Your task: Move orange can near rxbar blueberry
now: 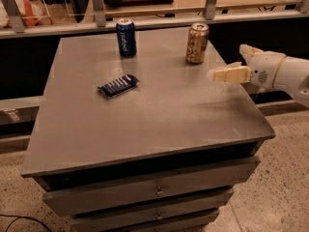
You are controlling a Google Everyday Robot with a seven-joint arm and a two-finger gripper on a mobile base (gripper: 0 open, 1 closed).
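The table [169, 115] is viewed from in front and above, apparently fairly close, facing downward; the gripper [226, 62] is caught at the view's right side.

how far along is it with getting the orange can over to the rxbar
Done: nothing yet. The orange can stands upright at the back right of the table, apart from the rxbar blueberry lying left of centre. In hand: the gripper hovers at the right edge, near the can but not touching it. Left: grasp, carry, set down beside the bar.
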